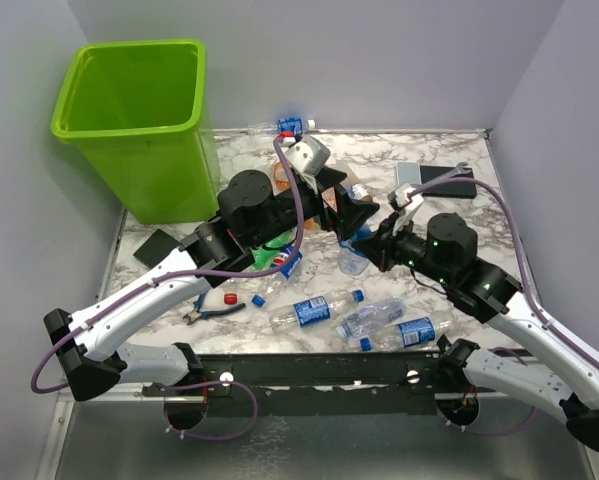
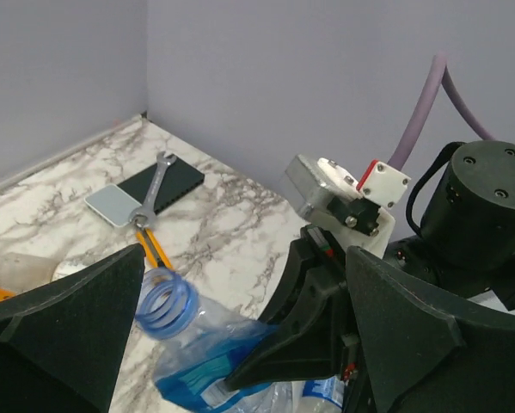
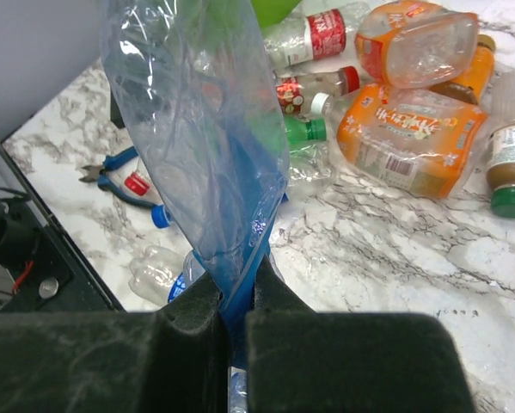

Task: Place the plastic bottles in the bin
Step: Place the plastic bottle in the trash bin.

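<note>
A crushed bottle [image 3: 197, 155] hangs from the right arm between the left arm's spread fingers, well short of the bin [image 1: 129, 110].

The bin stands at the far left corner, beside the left arm. What shows of its inside is bare green wall, and its floor is out of sight. The left gripper [image 2: 240, 292] has its fingers spread wide around the bottle's open neck without touching it. The right gripper [image 3: 236, 297] is clamped tight on the flattened, blue-labelled end. This looks like a handover, probably because the bin is on the left arm's side. Other bottles [image 1: 312, 309] lie loose along the near edge of the table [image 1: 379, 150], by the pliers [image 1: 211, 311], and none of them is seen in the bin.
</note>
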`<action>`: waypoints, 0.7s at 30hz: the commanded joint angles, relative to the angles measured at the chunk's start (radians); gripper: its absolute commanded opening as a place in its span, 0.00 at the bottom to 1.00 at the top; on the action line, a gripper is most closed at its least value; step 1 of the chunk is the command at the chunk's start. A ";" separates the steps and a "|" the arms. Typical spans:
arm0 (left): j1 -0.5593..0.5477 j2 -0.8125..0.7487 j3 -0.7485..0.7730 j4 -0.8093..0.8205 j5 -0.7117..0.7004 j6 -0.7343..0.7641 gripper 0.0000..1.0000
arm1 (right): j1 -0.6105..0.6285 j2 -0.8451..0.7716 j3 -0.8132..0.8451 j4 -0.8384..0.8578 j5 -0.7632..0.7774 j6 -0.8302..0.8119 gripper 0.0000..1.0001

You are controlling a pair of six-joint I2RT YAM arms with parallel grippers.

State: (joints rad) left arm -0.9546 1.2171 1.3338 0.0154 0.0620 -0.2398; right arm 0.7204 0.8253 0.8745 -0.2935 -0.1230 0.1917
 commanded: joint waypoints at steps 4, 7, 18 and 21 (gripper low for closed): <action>0.008 0.011 0.067 -0.149 0.034 -0.013 0.99 | 0.137 0.030 0.013 0.060 0.202 -0.065 0.00; 0.010 -0.003 0.053 -0.175 -0.016 -0.018 0.96 | 0.139 0.020 0.006 0.077 0.203 -0.066 0.00; 0.034 0.001 0.013 -0.174 -0.082 -0.134 0.58 | 0.139 -0.028 -0.036 0.122 0.156 -0.062 0.00; 0.036 0.011 0.011 -0.165 -0.062 -0.159 0.54 | 0.139 -0.035 -0.047 0.126 0.158 -0.060 0.00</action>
State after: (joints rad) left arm -0.9226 1.2213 1.3533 -0.1570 -0.0158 -0.3443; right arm 0.8516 0.8066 0.8532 -0.2047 0.0360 0.1375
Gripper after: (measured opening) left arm 0.554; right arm 0.039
